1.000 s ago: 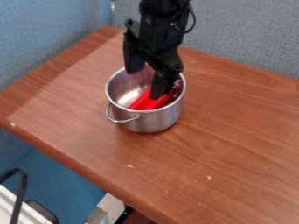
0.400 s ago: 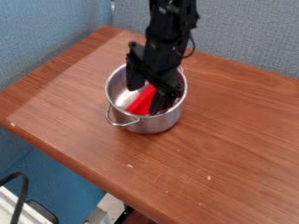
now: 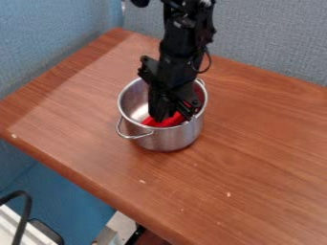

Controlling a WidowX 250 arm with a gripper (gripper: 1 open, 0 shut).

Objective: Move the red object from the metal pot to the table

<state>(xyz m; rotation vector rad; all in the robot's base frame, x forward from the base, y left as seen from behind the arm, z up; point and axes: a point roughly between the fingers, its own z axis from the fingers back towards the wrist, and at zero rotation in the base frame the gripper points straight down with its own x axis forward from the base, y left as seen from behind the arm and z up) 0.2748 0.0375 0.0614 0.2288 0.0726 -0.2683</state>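
No writing on metal pot or gripper

Pot mouth is mostly filled by the gripper and arm reaching down from above; steel wall rings it. Table right of, left of and in front of the pot lies bare; wire handle juts front-left.

The gripper hides most of the red object inside the metal pot.
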